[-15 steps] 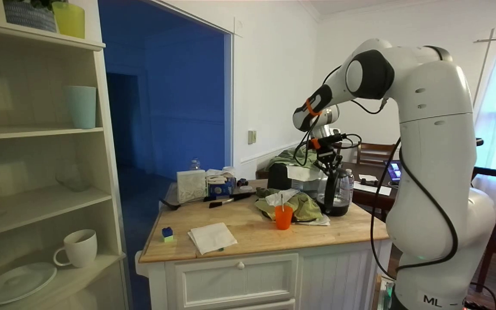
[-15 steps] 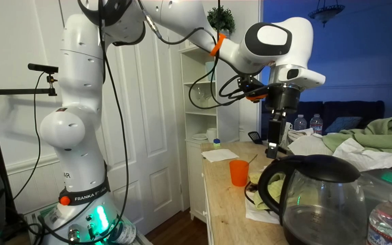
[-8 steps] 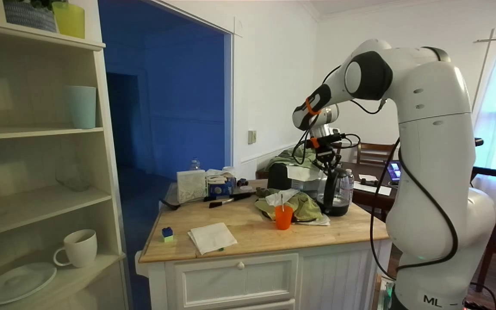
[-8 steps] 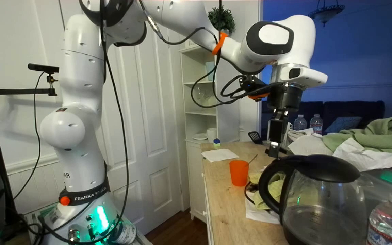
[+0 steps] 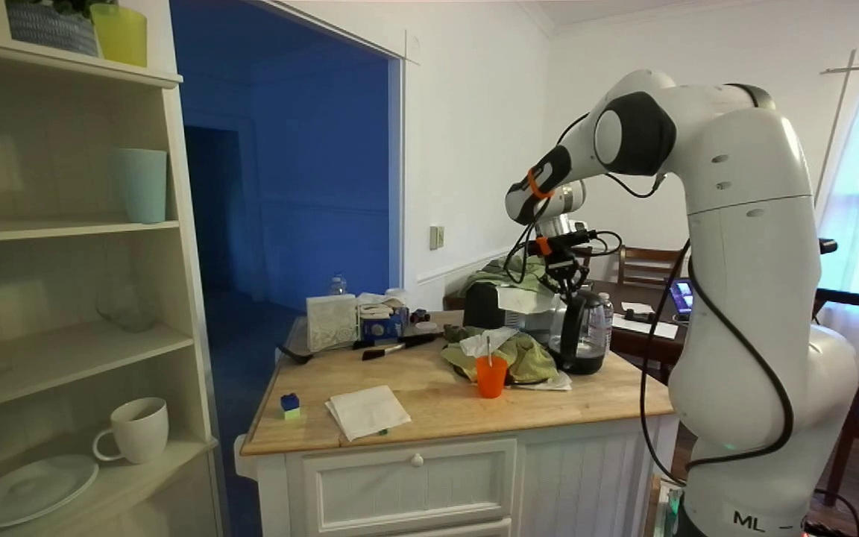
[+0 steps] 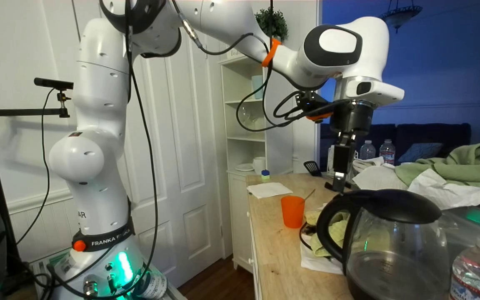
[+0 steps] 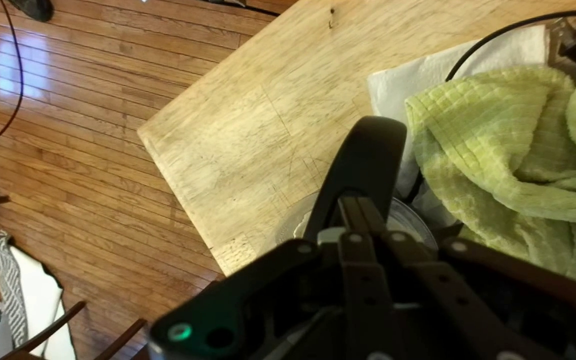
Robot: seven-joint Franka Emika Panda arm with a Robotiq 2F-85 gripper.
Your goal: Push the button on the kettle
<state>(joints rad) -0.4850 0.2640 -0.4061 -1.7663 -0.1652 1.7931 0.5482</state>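
The kettle has a clear glass body (image 6: 396, 258) with a black lid and a black handle. It stands upright on the counter and shows in both exterior views (image 5: 573, 335). Its black handle (image 7: 368, 155) lies right below the fingers in the wrist view. My gripper (image 6: 339, 189) points down just above the top of the handle, at the edge of the lid. Its fingertips (image 7: 359, 202) are together with nothing between them. The gripper also shows in an exterior view (image 5: 570, 293). I cannot tell whether the fingertips touch the kettle. The button is hidden or too dark to make out.
An orange cup (image 6: 293, 212) with a thin stick in it stands on the wooden counter (image 5: 429, 373). A green cloth (image 7: 508, 150) and a black cable lie beside the kettle. A water bottle (image 6: 478, 271) stands close to the kettle. The counter's corner (image 7: 143, 132) is near.
My gripper has shifted slightly across the handle's top toward the lid, and the arm has moved with it. The fingers stay together. The kettle has not moved.
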